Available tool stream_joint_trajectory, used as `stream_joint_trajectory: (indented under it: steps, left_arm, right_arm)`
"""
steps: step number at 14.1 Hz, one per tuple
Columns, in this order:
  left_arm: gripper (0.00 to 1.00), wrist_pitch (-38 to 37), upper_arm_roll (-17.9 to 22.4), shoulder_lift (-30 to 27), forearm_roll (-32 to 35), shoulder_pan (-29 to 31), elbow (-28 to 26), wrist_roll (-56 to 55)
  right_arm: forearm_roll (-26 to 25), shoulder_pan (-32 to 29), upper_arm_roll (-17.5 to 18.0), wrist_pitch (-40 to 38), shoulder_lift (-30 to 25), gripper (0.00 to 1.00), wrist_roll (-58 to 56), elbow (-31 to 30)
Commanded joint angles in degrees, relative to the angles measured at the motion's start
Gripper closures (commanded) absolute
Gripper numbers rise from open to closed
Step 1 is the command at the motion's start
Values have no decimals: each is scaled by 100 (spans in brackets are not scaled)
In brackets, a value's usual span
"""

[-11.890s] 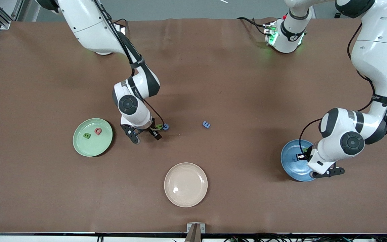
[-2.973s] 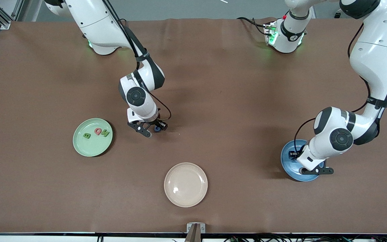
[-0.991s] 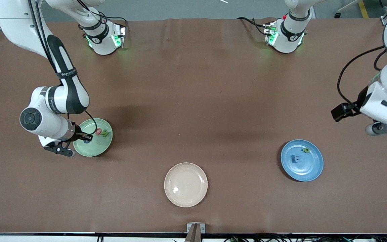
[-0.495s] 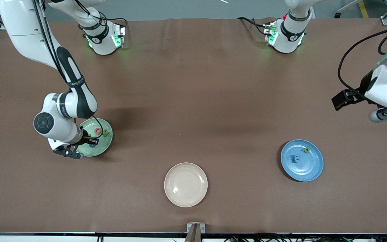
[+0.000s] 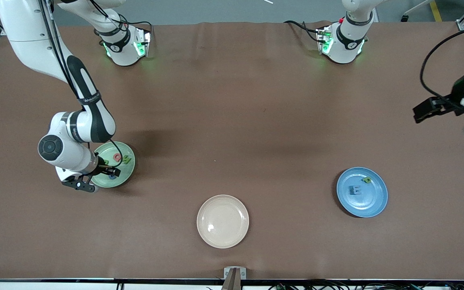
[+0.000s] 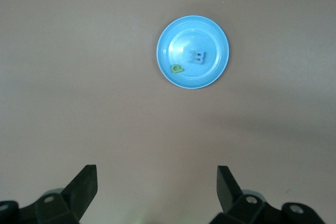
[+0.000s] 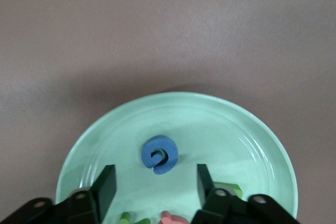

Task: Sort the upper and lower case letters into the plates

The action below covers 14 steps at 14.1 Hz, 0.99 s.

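Observation:
The mint green plate [image 5: 126, 174] lies toward the right arm's end of the table. It holds a red letter [image 5: 117, 157], two green letters [image 5: 126, 159] and a blue curled letter [image 7: 159, 154]. My right gripper [image 7: 155, 174] hangs low over this plate [image 7: 236, 129], open, with the blue letter lying free just ahead of its fingertips. The blue plate [image 5: 373, 203] holds a blue-grey E [image 6: 198, 56] and a small green letter [image 6: 177, 68]. My left gripper [image 5: 427, 109] is open and empty, raised over bare table near the left arm's end, well away from the blue plate [image 6: 212, 32].
A cream-beige plate [image 5: 222, 221] lies empty near the front camera, between the two coloured plates. The two arm bases [image 5: 123, 44] [image 5: 342, 42] stand along the table's edge farthest from the front camera. A small metal bracket [image 5: 234, 273] sits at the nearest edge.
My right gripper has moved across the table to the mint plate, leaving the blue letter on it. My left arm has drawn farther from the blue plate.

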Motion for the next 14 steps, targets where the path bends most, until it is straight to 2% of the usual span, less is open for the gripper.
stream_joint_trajectory:
  steps: [1, 2, 5, 6, 8, 10, 12, 14]
  left_arm:
    - [0, -38, 510, -268, -248, -230, -161, 274]
    - [0, -38, 949, -461, -275, -669, -353, 283]
    - [0, 259, 1750, -1102, -1195, -1102, -1133, 344]
    - [0, 426, 2032, -1391, -1207, -1487, -1511, 336]
    - [0, 463, 2210, -1604, -1215, -1736, -1795, 335]
    - [0, 454, 2315, -1771, -1216, -1937, -2006, 379]
    - [0, 638, 2631, -1921, -1207, -2446, -2226, 379]
    - [0, 630, 2868, -1913, -1198, -2719, -2227, 397]
  right_arm:
    - [-120, -32, 36, -595, -168, 0, -178, 249]
    - [-120, -49, 27, -981, -246, 0, -432, 398]
    - [-111, -400, 36, -2352, -712, 0, -1196, 986]
    - [-111, -471, 27, -2887, -800, 0, -1408, 1310]
    - [-111, -611, 27, -4143, -836, 0, -1445, 2127]
    - [-41, -743, 36, -5007, -827, 0, -1454, 2831]
    - [-102, -752, 45, -5160, -766, 0, -1463, 3175]
    - [-155, -752, 45, -5151, -705, 0, -1437, 3527]
